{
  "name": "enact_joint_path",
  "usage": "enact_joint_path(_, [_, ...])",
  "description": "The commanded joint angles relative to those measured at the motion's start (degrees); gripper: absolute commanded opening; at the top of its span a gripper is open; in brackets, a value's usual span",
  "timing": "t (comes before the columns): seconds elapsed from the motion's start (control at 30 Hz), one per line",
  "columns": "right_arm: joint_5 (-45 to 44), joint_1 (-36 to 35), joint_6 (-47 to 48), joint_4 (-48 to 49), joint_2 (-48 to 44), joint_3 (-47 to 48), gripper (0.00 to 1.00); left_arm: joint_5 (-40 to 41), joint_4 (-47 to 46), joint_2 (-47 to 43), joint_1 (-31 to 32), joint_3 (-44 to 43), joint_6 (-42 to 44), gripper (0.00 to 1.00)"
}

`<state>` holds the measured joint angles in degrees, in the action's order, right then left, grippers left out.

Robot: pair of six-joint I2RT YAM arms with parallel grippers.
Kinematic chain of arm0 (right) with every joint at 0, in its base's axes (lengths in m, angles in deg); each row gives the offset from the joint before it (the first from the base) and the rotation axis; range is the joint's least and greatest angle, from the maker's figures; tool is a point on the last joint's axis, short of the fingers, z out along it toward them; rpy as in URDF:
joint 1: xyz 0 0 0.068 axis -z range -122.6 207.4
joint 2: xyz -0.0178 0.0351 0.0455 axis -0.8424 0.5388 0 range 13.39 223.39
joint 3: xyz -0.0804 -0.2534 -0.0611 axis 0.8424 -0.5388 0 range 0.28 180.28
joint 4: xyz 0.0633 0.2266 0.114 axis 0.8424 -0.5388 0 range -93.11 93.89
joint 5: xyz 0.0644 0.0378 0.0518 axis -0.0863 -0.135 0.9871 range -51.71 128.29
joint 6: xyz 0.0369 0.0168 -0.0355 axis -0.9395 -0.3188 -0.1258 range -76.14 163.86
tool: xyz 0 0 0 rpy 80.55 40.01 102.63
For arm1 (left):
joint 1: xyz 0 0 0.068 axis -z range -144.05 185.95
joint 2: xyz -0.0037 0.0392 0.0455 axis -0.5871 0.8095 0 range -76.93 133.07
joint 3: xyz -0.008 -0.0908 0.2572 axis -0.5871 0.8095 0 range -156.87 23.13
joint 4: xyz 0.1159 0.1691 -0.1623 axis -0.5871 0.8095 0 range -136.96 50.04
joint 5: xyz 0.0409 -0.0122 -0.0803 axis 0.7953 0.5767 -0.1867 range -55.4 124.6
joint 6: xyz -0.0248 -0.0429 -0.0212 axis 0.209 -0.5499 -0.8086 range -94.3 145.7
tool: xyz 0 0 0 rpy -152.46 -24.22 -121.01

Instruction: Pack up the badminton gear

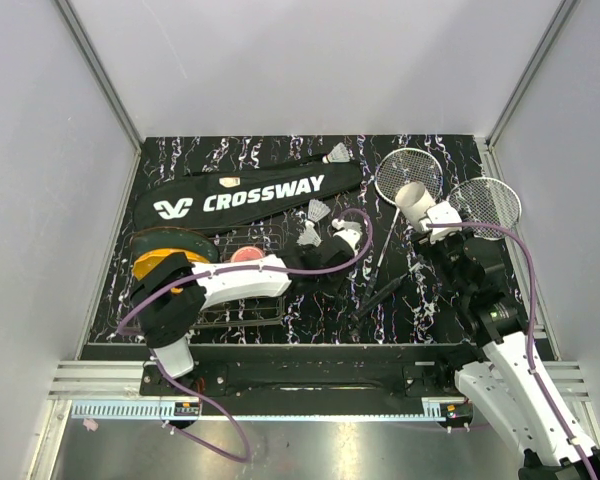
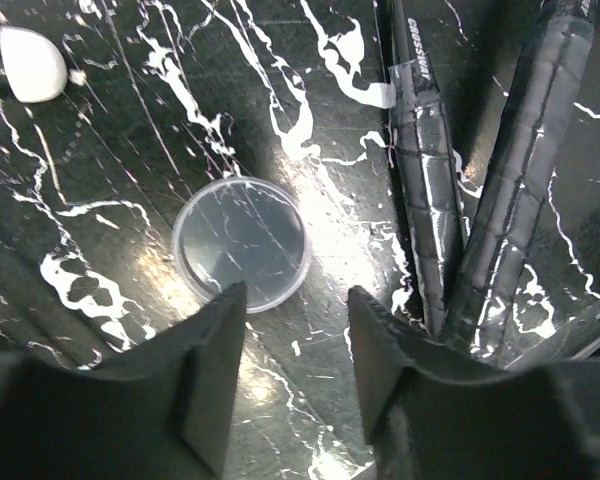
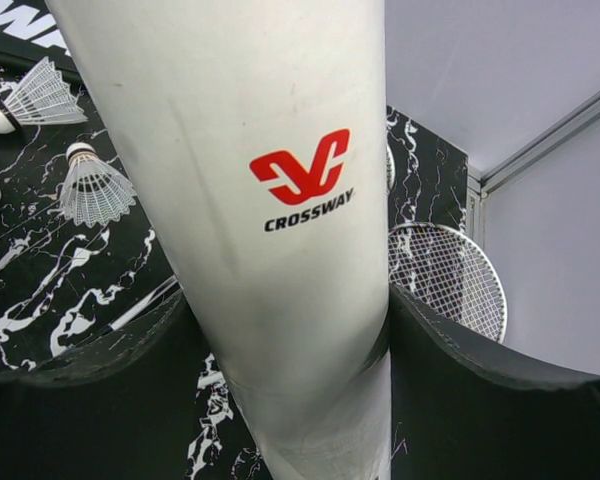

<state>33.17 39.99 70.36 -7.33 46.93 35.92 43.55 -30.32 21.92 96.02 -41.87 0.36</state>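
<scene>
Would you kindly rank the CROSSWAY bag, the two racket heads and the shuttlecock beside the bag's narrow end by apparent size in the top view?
1. CROSSWAY bag
2. Racket head near the bag and racket head farther right: alike, unranked.
3. Shuttlecock

The bag (image 1: 245, 195) is lying across the back left of the table (image 1: 310, 310), a shuttlecock (image 1: 338, 154) sitting at its right end, two shuttlecocks (image 1: 319, 211) just before it; rightward the rackets (image 1: 408, 172) are lying side by side, the tube (image 1: 416, 200) rising between their heads
</scene>
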Motion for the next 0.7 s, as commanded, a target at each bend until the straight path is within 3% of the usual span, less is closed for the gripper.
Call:
enact_joint_path(0.0, [-0.8, 0.2, -0.9, 2.7, -0.9, 1.5, 0.25, 4.0, -3.0, -0.2, 0.7, -0.8, -1.6, 0.58])
enact_joint_path(0.03, [-0.9, 0.2, -1.2, 2.5, -0.8, 1.6, 0.25, 4.6, -3.2, -1.0, 0.7, -1.0, -1.4, 0.64])
enact_joint_path(0.07, [-1.1, 0.1, -1.7, 2.5, -0.8, 1.7, 0.25, 5.3, -3.5, -1.5, 0.6, -1.3, -0.2, 0.83])
enact_joint_path(0.13, [-2.4, 0.1, -2.6, 2.3, -0.4, 1.9, 0.25, 6.3, -3.4, -1.1, -0.5, -4.1, 0.8, 0.87])
enact_joint_path(0.27, [-4.7, 0.1, -4.3, 2.3, 0.0, 1.8, 0.27, 10.1, -1.0, 4.3, -3.8, -12.1, 2.8, 0.79])
enact_joint_path(0.4, [-10.1, 0.1, -5.8, 2.4, -0.4, 2.3, 0.27, 17.1, -0.5, 10.1, -4.5, -19.3, 9.2, 0.64])
enact_joint_path(0.53, [-11.9, 0.1, -6.3, 3.3, -1.4, 1.7, 0.27, 17.9, -0.9, 16.4, -6.5, -25.5, 13.0, 0.69])
enact_joint_path(0.67, [-12.0, 0.1, -5.9, 3.8, -2.5, 0.8, 0.27, 17.4, -3.6, 20.6, -7.6, -28.9, 15.9, 0.66])
